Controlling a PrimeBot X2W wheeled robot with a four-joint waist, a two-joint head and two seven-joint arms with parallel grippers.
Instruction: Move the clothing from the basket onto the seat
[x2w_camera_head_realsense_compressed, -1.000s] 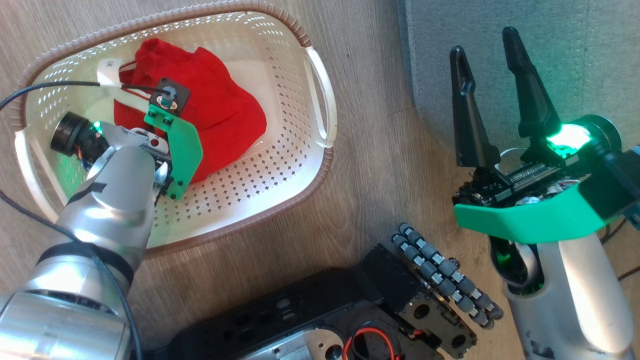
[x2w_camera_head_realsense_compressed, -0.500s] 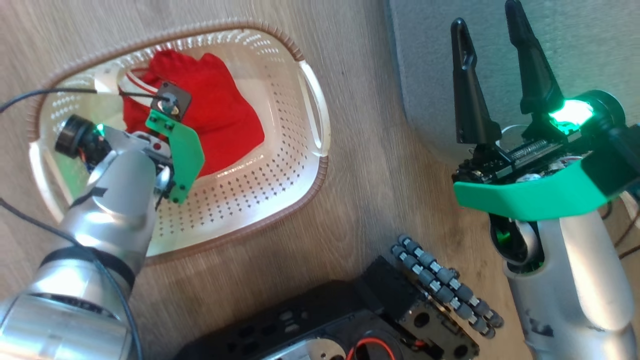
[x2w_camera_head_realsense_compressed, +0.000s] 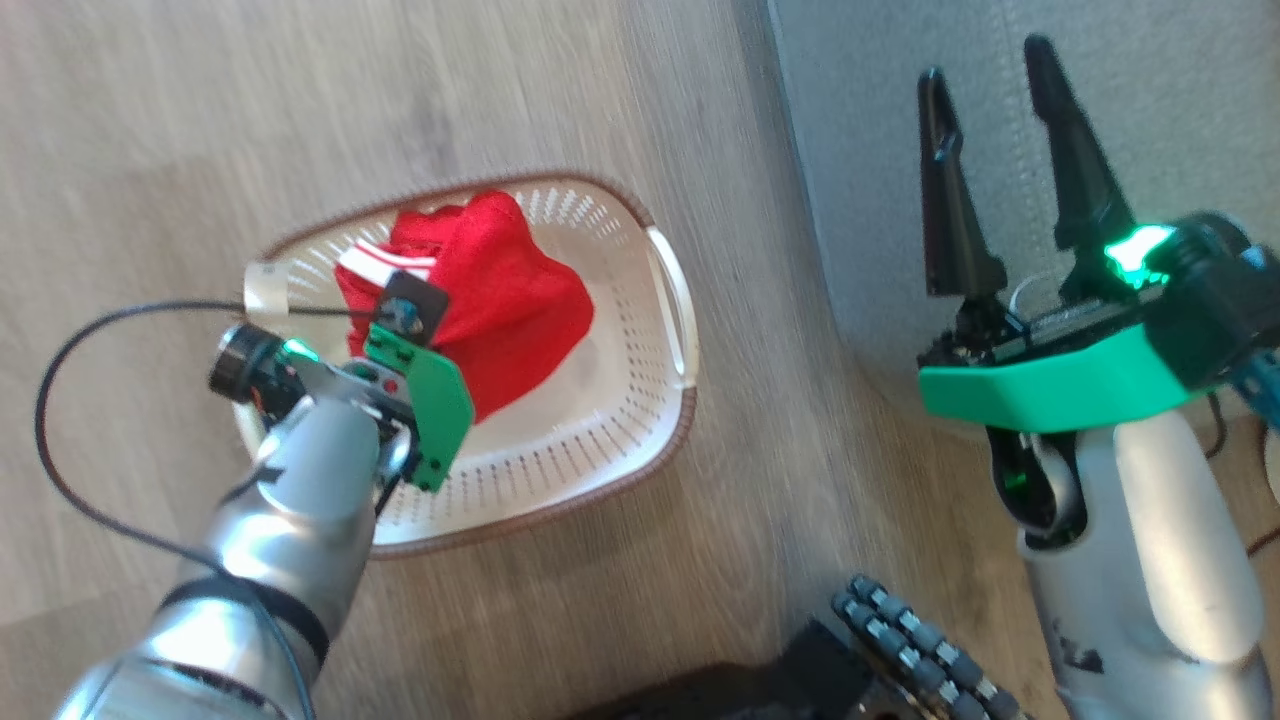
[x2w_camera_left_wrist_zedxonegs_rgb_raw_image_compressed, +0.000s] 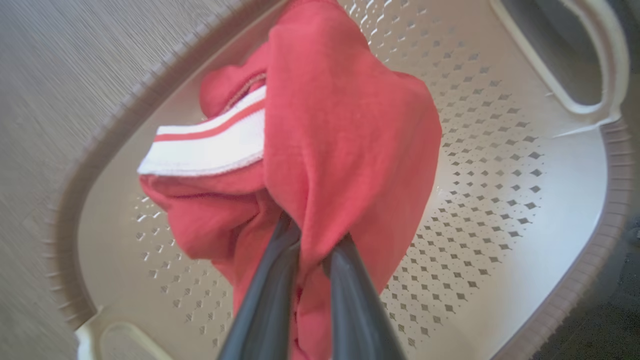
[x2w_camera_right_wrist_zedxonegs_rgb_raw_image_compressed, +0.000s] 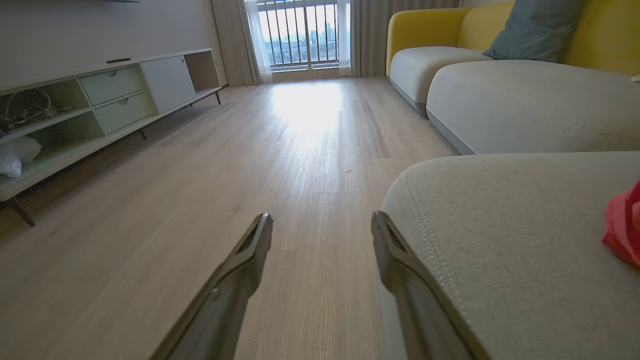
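While the left gripper (x2w_camera_left_wrist_zedxonegs_rgb_raw_image_compressed: 312, 240) pinches a fold of the bright red fabric garment (x2w_camera_left_wrist_zedxonegs_rgb_raw_image_compressed: 345, 135) with white striped trim, its jaws nearly closed on the cloth, that garment is being lifted out of the cream perforated plastic basket (x2w_camera_head_realsense_compressed: 600, 480) on the wooden floor (x2w_camera_head_realsense_compressed: 150, 130). Right of it, the right gripper (x2w_camera_head_realsense_compressed: 985, 60) hovers at the large grey upholstered seat (x2w_camera_head_realsense_compressed: 1150, 100), jaws wide apart and empty. A second red cloth (x2w_camera_right_wrist_zedxonegs_rgb_raw_image_compressed: 622, 232) lies on the seat.
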